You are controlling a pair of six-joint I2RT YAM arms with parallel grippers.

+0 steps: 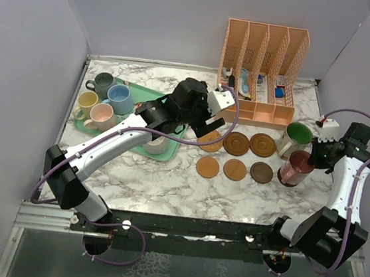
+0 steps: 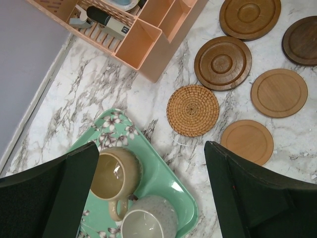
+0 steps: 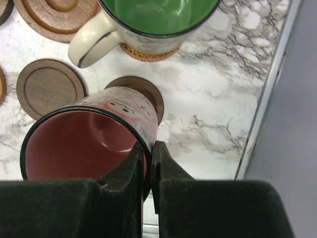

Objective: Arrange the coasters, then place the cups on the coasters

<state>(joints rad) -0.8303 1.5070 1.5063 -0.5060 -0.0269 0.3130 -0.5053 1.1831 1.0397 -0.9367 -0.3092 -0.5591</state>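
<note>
Left tool: fingers are standing wide apart with nothing between them, hovering over the near corner of the mint-green tray and the marble tabletop beside it. The tray is carrying the tan cup and the grey-white cup, touching side by side under that tool. In the overhead view the grey-teal cup, light blue cup, yellow cup and pink cup are sitting grouped at its far left end. Six coasters are lying bare on the tabletop in two rows of three, between the tray and the right arm. Back row: woven coaster, first ringed coaster, second ringed coaster. Front row: first plain coaster, second plain coaster, dark coaster. The green cup is standing upright on the second woven coaster, at the right end of the back row. Right tool: jaws are pinching the wall of the maroon cup, one finger inside the rim and one outside. That cup is sitting over the brown coaster, just in front of the green cup; whether its base is touching the disc cannot be told. The peach organiser is standing at the back of the tabletop.
</note>
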